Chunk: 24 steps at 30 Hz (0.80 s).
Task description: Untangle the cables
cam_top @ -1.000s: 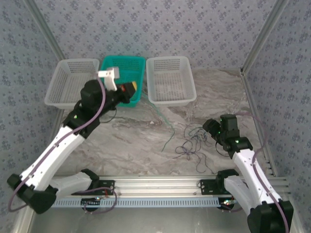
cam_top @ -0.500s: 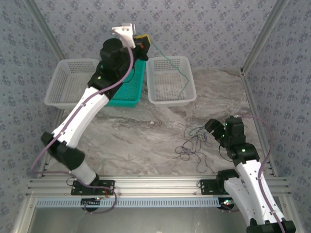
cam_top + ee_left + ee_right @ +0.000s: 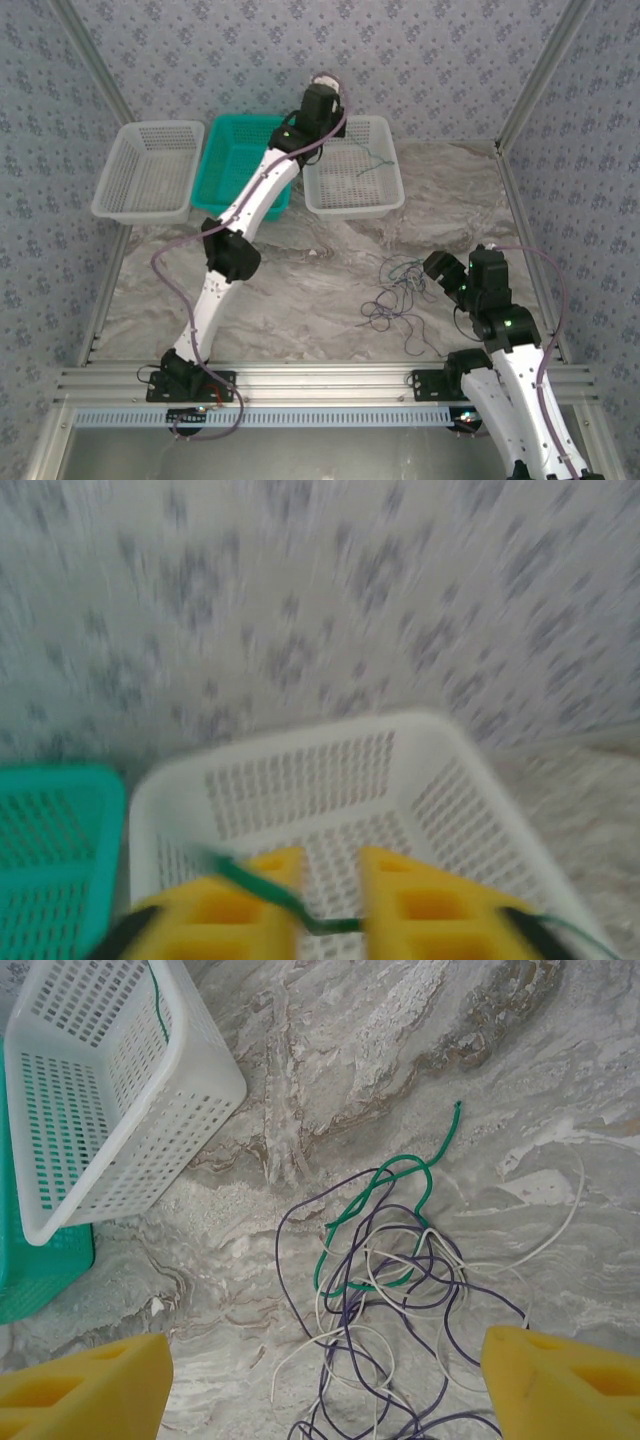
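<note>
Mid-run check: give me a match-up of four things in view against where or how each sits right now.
1. teal basket
2. right end effector
3. cable knot
4. loose green cable

A. open, above the knot
B. heaped on the marble table
C. draped across the left end effector, over a white basket
D. partly under the left arm

Pairs: 1-D, 2-A, 3-B, 4-C

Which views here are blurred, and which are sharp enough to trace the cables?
Left wrist: heavy motion blur, wallpaper smeared, white basket and green cable soft. Right wrist: sharp, tangled cables traceable strand by strand. Top external: evenly lit, no glare, strands thin but distinct.
</note>
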### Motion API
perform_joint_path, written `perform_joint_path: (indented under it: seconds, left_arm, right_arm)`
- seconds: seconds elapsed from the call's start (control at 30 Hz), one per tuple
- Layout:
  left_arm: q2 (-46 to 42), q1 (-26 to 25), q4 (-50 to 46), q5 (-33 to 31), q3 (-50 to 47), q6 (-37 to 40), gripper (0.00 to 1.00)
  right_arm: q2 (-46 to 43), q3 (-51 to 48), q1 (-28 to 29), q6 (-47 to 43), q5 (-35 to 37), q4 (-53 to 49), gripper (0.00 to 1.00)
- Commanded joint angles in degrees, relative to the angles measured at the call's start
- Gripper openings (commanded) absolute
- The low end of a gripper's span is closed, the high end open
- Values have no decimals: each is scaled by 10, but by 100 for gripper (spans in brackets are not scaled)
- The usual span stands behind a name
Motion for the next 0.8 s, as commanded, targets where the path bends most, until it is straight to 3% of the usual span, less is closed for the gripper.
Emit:
perform_joint_path:
  seconds: [0.0, 0.1, 0.27, 0.37, 0.57, 0.77]
  left_arm:
    - [15, -1, -82, -27, 36, -16, 36]
    - [19, -1, -90, -19, 27, -31, 49]
    - [0, -5, -96, -2, 26, -32, 89]
    - [-24, -7, -100, -1, 26, -29, 99]
    - [-53, -7, -122, 29, 25, 4, 99]
    - [-89, -5, -197, 22, 25, -25, 99]
  right_arm:
    - [-4, 10, 5, 8, -3, -19, 82]
    - [-5, 13, 5, 8, -1, -18, 82]
    - [-5, 17, 6, 9, 0, -16, 82]
    - [-4, 18, 7, 9, 0, -16, 82]
    - [-5, 15, 8, 13, 1, -8, 82]
    - [-5, 9, 10, 15, 0, -9, 82]
